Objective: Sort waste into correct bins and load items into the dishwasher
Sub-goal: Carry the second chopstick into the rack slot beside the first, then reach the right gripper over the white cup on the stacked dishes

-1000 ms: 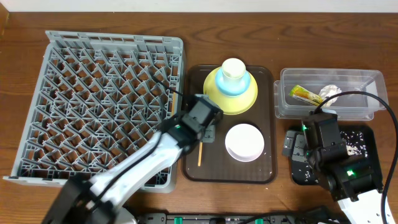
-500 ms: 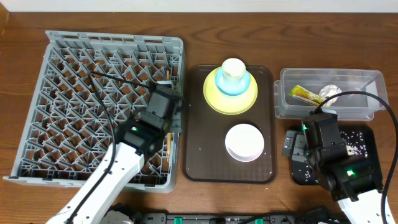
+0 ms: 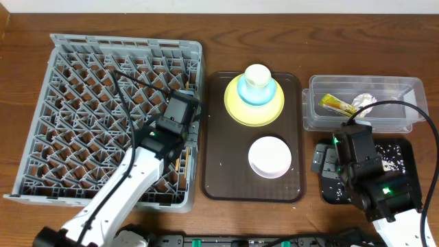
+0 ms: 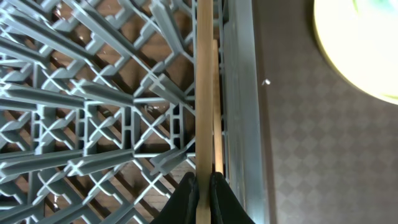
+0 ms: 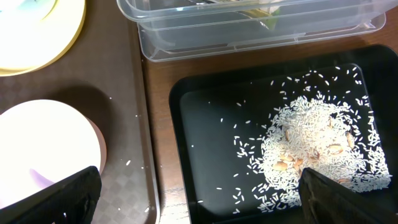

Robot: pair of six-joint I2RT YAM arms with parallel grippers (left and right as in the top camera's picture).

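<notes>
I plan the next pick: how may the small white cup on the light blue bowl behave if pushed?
The small white cup, stacked on the light blue bowl, probably tips or slides easily. It looks small, so likely light.

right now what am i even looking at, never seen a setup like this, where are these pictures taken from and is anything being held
These are two robot arms at a table, each ending in a two-finger gripper. One picture looks straight down from above; the other two come from a camera on each wrist. The left gripper is shut on one wooden chopstick, along the right edge of the grey dish rack. The right gripper is open and empty, over a black tray of rice scraps. A brown tray carries a yellow plate with a blue bowl and cup stacked on it, plus a white bowl. A clear tub holds a wrapper and a tissue.
</notes>
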